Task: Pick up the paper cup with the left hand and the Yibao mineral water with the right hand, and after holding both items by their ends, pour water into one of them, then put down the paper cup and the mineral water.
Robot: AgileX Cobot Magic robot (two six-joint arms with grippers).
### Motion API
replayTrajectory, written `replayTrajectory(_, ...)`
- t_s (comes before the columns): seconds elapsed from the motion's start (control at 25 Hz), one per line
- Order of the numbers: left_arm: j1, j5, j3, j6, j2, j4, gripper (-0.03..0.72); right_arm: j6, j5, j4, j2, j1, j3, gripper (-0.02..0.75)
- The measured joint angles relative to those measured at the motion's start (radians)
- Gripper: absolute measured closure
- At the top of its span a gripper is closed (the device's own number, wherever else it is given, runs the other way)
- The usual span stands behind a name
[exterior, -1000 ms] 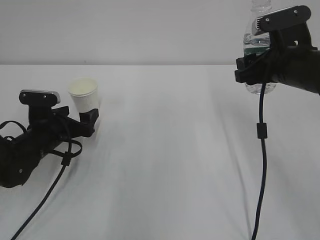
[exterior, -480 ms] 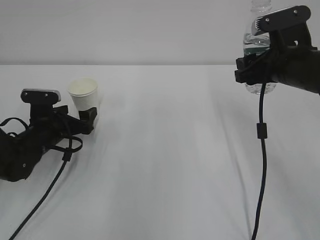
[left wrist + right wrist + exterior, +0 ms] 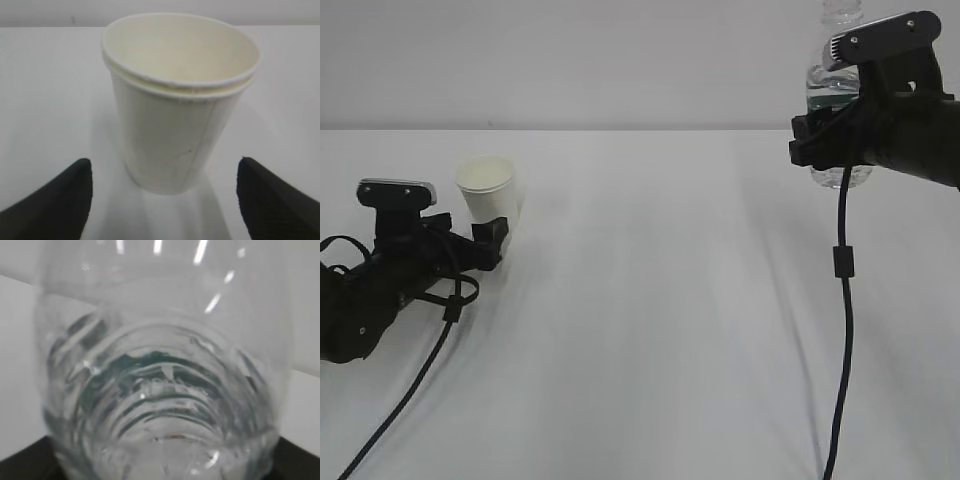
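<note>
In the exterior view, the paper cup [image 3: 488,190] stands upright on the white table [image 3: 660,300], mouth up, its long axis vertical, and every other place is best told from it. The left hand [image 3: 490,240] lies low on the table on the cup's near-left side, its black fingers at the cup's base; this view does not settle whether they touch it. The right hand [image 3: 830,140] is well apart from the cup, far to its right and raised above it, clenched around the Yibao mineral water [image 3: 837,95], which stands roughly upright in that grasp with its neck at the top edge of the picture. In the left wrist view, the cup sits straight ahead between the two fingertips [image 3: 55,200], which are spread wide, one on either side of its lower wall with bare table showing in both gaps, so the fingers are released and hold nothing. Judged from this, the left hand is by far the nearer arm, and closing on the cup calls for a short advance along the table. In the right wrist view, the ribbed clear bottle [image 3: 160,390] fills the picture, some water visible inside, dark finger edges at the lower corners.
</note>
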Motion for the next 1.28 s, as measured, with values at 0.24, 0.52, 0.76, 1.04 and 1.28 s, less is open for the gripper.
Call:
replayTrajectory(0.24, 0.0, 0.012, -0.021, 0.0, 0.0, 0.008, 0.04, 0.0, 0.0, -0.001, 0.0, 0.0, 0.0, 0.249)
replayTrajectory(0.52, 0.0, 0.076, -0.088, 0.0, 0.0, 0.025, 0.043, 0.0, 0.0, -0.002, 0.0, 0.0, 0.0, 0.249)
replayTrajectory(0.76, 0.0, 0.089, -0.097, 0.0, 0.007, 0.027, 0.052, 0.0, 0.0, -0.002, 0.0, 0.0, 0.0, 0.249)
replayTrajectory(1.04, 0.0, 0.093, -0.129, -0.005, 0.047, 0.035, 0.06, 0.0, 0.013, -0.002, 0.0, 0.0, 0.0, 0.249)
replayTrajectory(1.28, 0.0, 0.093, -0.157, -0.008, 0.061, 0.047, 0.065, 0.0, 0.019, -0.002, 0.0, 0.0, 0.0, 0.249)
